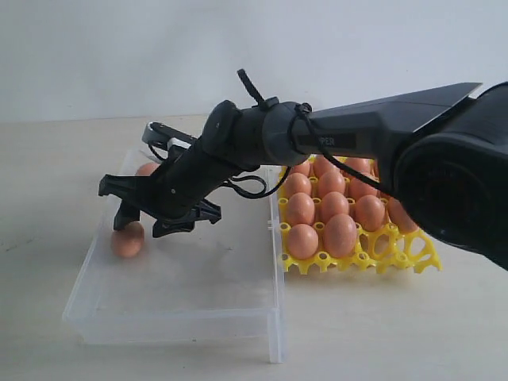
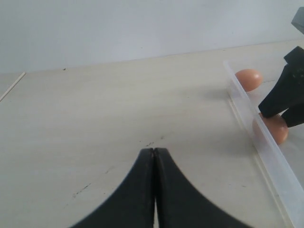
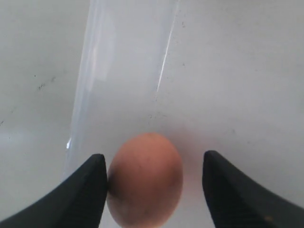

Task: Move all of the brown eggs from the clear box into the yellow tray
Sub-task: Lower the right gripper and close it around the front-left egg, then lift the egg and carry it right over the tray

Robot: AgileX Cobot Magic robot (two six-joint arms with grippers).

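My right gripper (image 1: 143, 225) reaches across into the clear box (image 1: 171, 325) and stands open around a brown egg (image 1: 127, 240) by the box's left wall. In the right wrist view that egg (image 3: 145, 180) lies between the fingers of the right gripper (image 3: 153, 159); one finger touches it and the other stands apart. A second egg (image 1: 147, 168) lies at the box's far left corner. The yellow tray (image 1: 413, 258) to the right holds several brown eggs (image 1: 329, 208). My left gripper (image 2: 155, 151) is shut on nothing, over bare table outside the box wall (image 2: 266, 147).
The right arm's dark body (image 1: 444, 182) fills the right of the exterior view and hides part of the tray. The left wrist view shows both box eggs (image 2: 248, 79) (image 2: 275, 128) and a right finger (image 2: 280, 97) beyond the wall.
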